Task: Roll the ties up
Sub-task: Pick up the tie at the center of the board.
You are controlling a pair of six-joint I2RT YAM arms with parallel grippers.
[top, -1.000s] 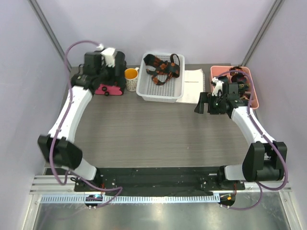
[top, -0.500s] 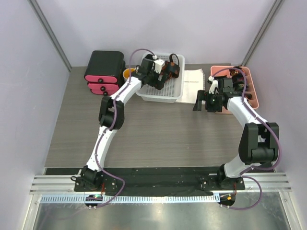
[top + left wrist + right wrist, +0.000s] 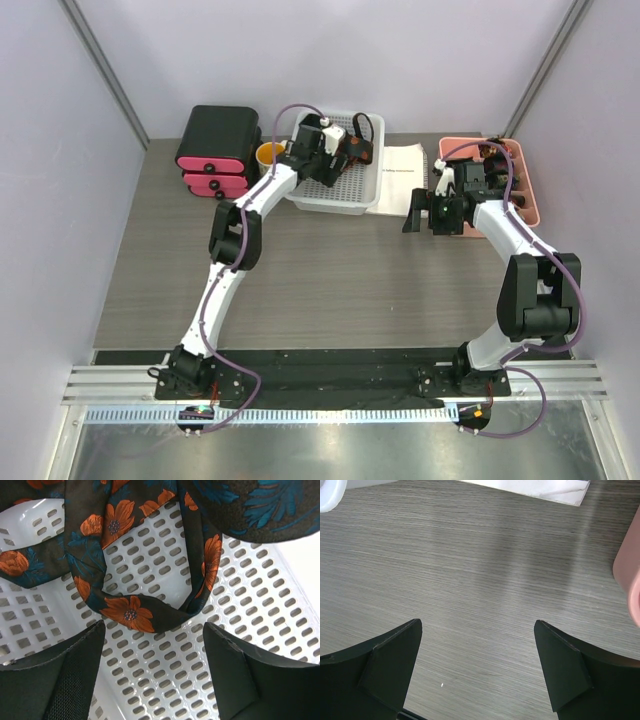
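My left pincer hangs open inside the white basket, fingers straddling the looped end of the flowered tie just ahead, its strip running away from me, while my right pincer gapes empty, well apart, over the table.

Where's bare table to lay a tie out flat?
Open: the table's middle, from the basket forward to the near edge. Crowded: the back row of box, cup, basket, paper and pink tray; the right claw hangs beside that tray.
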